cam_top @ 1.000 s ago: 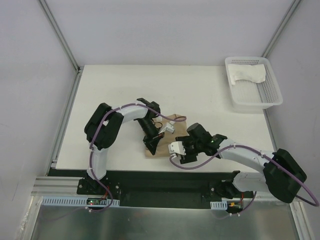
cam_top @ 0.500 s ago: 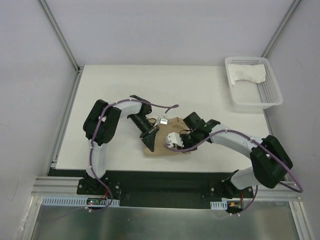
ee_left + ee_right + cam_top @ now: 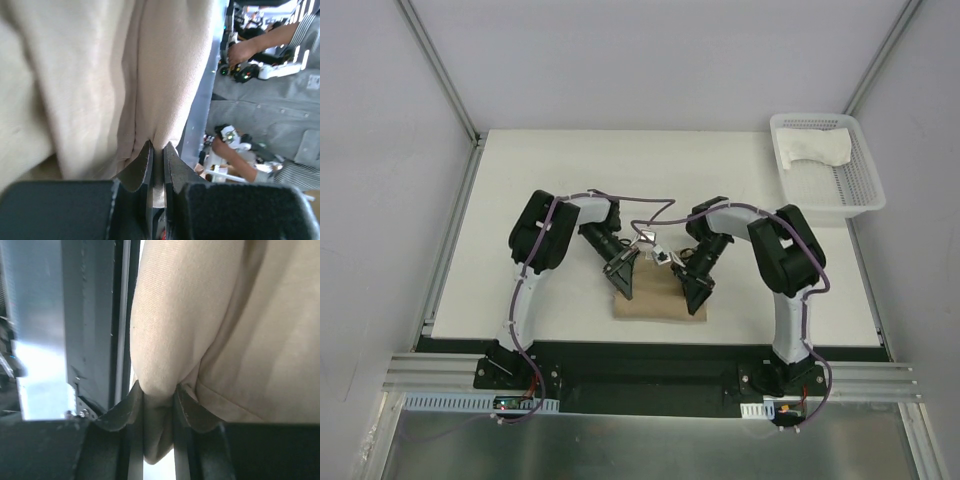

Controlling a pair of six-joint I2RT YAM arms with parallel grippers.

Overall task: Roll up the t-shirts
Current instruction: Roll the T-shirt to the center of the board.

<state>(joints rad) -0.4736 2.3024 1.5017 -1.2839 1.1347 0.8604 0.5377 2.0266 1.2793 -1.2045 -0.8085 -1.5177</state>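
The tan t-shirt (image 3: pixel 655 301) lies as a small folded bundle near the table's front edge, between both grippers. My left gripper (image 3: pixel 624 288) is shut on its left edge; in the left wrist view the gripper (image 3: pixel 158 148) pinches a thin fold of the tan t-shirt (image 3: pixel 90 75). My right gripper (image 3: pixel 696 297) is shut on the right edge; in the right wrist view the gripper (image 3: pixel 158 392) clamps a thicker fold of the tan t-shirt (image 3: pixel 240 315). The white t-shirt (image 3: pixel 815 148) lies crumpled in the basket at the back right.
The white mesh basket (image 3: pixel 832 203) stands at the table's back right corner. A metal rail (image 3: pixel 650 352) runs just beyond the table's front edge, close to the tan bundle. Frame posts rise at both back corners.
My right arm has swung in from the right and its gripper has closed on the tan shirt's right edge. The left gripper stayed shut on the left edge. The bundle now lies flatter.
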